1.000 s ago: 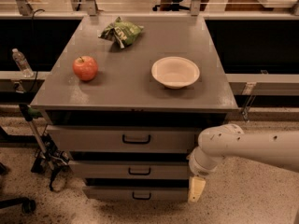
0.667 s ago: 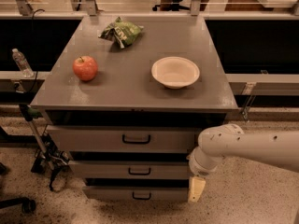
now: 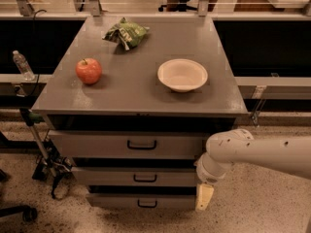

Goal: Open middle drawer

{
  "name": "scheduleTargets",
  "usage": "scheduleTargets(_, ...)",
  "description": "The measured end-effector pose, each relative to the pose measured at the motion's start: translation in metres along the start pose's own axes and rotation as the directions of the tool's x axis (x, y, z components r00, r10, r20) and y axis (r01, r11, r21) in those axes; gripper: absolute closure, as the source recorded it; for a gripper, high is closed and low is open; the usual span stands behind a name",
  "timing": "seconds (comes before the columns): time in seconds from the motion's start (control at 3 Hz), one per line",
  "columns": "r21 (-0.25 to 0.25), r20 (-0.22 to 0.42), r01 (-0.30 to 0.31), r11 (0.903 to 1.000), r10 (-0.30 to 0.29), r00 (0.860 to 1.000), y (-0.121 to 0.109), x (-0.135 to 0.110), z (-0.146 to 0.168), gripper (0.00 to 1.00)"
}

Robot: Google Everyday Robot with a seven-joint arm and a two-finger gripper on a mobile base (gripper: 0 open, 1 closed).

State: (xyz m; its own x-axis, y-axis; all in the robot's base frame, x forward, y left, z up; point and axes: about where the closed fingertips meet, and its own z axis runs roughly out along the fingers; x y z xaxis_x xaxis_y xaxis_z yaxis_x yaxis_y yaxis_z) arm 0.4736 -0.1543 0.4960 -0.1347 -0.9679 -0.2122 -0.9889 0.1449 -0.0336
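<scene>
Unchanged from a second ago: hand [image 3: 204, 197] low, just right of bottom drawer [image 3: 112, 201], opening impossible to tell. Locate middle drawer [image 3: 107, 176], shut (second of three). Centre hand on handle [image 3: 145, 178], grip, pull straight outward.

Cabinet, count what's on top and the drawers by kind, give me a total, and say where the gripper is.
Apple: 1
Bowl: 1
Snack bag: 1
Drawers: 3 (top drawer, middle drawer, bottom drawer)
Total: 6
The gripper is low, beside the bottom drawer's right end.
</scene>
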Motion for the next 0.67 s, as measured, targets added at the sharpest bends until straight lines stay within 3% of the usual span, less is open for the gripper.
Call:
scheduleTargets(0.33,0.0,0.0,0.0,1.0,0.0,1.0,0.0,0.0,0.0,0.16)
scheduleTargets(0.67,-0.058,0.001,0.004,0.9983,-0.004,1.0,0.006,0.001,0.041,0.46)
